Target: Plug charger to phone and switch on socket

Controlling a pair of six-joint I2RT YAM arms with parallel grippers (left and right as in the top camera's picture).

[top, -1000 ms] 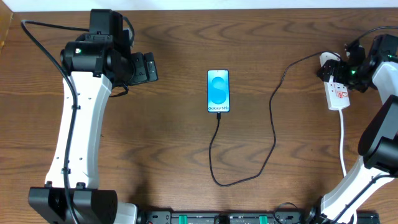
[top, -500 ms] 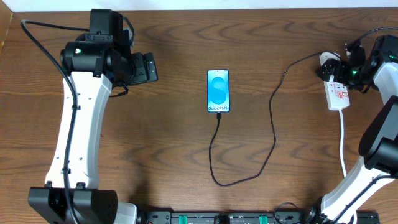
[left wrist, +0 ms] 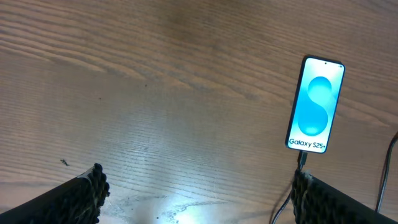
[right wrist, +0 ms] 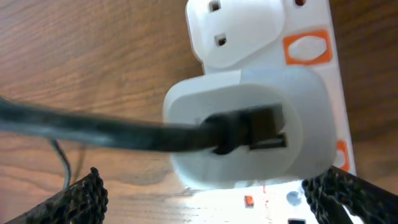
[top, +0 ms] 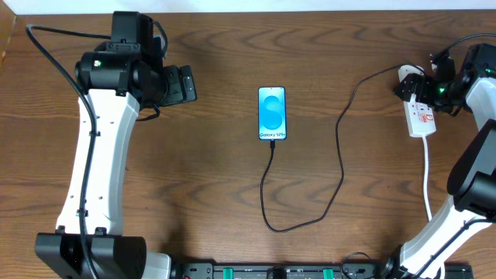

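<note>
Right wrist view: right gripper (right wrist: 211,200) jaws spread wide, holding nothing, straddling the charger (right wrist: 93,130) plug seated in the socket (top: 421,118) at far right. Cable loops to the phone (top: 272,114) mid-table. Phone's long axis runs far-to-near, port end toward the arm bases. Left gripper (top: 186,84) open, empty, well apart.

The overhead camera looks straight down on the whole brown wood-grain counter (top: 217,178). The left wrist camera looks down past the left hand (left wrist: 199,196) from well above; the slim blue-screened rectangular phone (left wrist: 315,104) lies ahead, to its right. The right wrist camera sits very near the white plastic power strip (right wrist: 249,31), just beyond the right hand (right wrist: 208,199). The overhead view shares both things.
</note>
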